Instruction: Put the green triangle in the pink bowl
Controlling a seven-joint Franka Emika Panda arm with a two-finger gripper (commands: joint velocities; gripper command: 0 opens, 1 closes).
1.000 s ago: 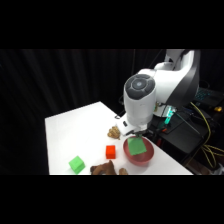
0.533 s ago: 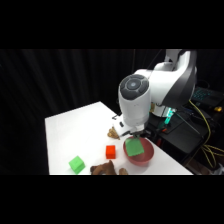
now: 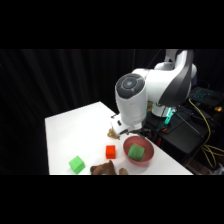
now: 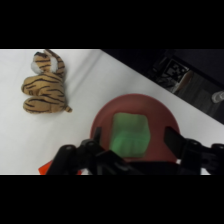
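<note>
The green triangle (image 3: 135,151) (image 4: 131,135) lies inside the pink bowl (image 3: 145,160) (image 4: 165,112), near its middle. My gripper (image 4: 135,137) hangs straight above the bowl and is open. One dark finger shows on each side of the triangle, and neither touches it. In the side view the arm's big white wrist hides most of the gripper (image 3: 134,134), which sits just behind and above the bowl.
A striped tiger toy (image 4: 45,87) (image 3: 113,132) lies on the white table beyond the bowl. A red cube (image 3: 110,151) (image 4: 47,169) sits left of the bowl, a bright green cube (image 3: 76,164) farther left, and a brown toy (image 3: 103,170) at the front edge. The table's right edge runs close behind the bowl.
The arm's wrist has drifted slightly left and up over the bowl. The green triangle hung from the gripper over the bowl before, and now lies in it.
</note>
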